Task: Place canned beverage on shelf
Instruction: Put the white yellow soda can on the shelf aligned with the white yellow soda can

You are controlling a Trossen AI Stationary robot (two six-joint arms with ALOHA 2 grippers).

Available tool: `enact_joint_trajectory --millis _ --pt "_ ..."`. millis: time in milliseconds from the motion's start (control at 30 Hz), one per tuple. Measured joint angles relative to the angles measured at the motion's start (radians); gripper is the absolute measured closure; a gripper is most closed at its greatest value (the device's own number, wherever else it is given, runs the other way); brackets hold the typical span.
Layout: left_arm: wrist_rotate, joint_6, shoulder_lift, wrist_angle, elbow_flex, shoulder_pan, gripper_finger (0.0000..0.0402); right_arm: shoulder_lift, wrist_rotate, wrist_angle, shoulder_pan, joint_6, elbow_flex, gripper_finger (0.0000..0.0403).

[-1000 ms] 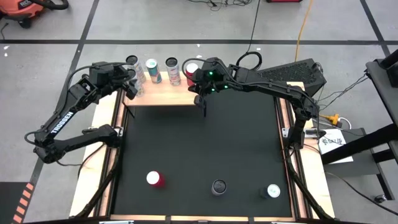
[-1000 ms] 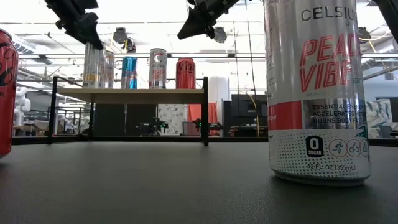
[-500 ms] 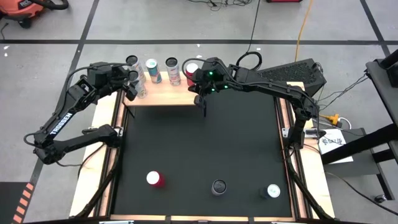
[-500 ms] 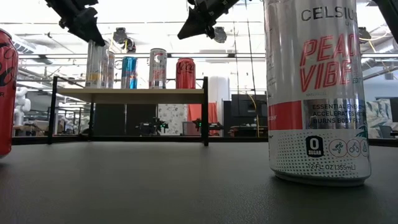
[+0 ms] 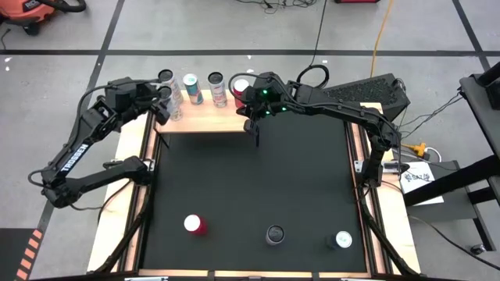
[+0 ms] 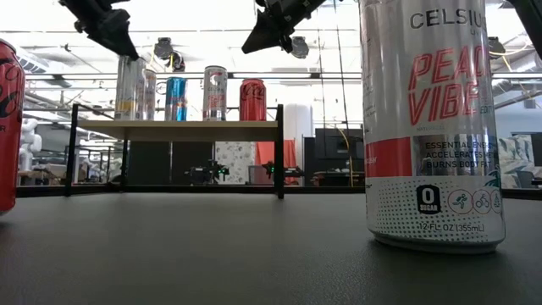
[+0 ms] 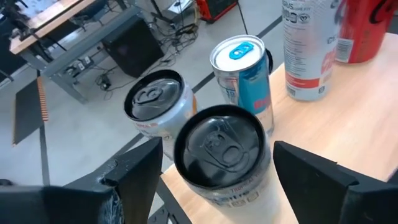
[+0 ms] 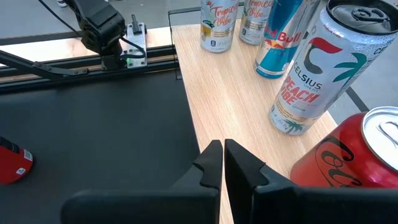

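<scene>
High view first: the shelf (image 5: 205, 117) sits at the far edge of the black table (image 5: 250, 187), and five cans stand on it. The left gripper (image 5: 162, 109) is at the shelf's left end, right over the black-topped can (image 7: 222, 154). In the left wrist view the fingers (image 7: 140, 174) are spread to either side of that can with a gap on both sides, so it's standing on the wood by itself, not pinched. Just behind it there's another black-topped can (image 7: 157, 106), then a blue can (image 7: 244, 71), a silver Celsius can (image 7: 311, 46) and a red can (image 7: 367, 28) further along the board (the Celsius one reads "Peach Vibe" in the right wrist view).

The right gripper (image 5: 255, 129) hangs at the shelf's right front corner, next to the red can, fingers pressed together with nothing between them.

Still down on the table near the front edge: a red can (image 5: 194, 225), a dark-topped can (image 5: 275, 234) and a silver can (image 5: 343, 240), all upright and well apart from each other. The low view shows the shelf on its thin black legs, with both grippers above it.
</scene>
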Motion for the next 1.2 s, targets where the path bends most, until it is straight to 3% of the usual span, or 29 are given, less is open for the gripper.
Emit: enact_joint_trajectory --millis 633,1200 --pt "0.21 -0.079 -0.063 0.056 0.0 -0.001 0.01 0.0 0.0 0.0 0.0 0.0 0.0 0.0403" --pt "0.216 -0.13 -0.039 0.024 0.0 -0.001 0.01 0.0 0.0 0.0 0.0 0.0 0.0 0.0403"
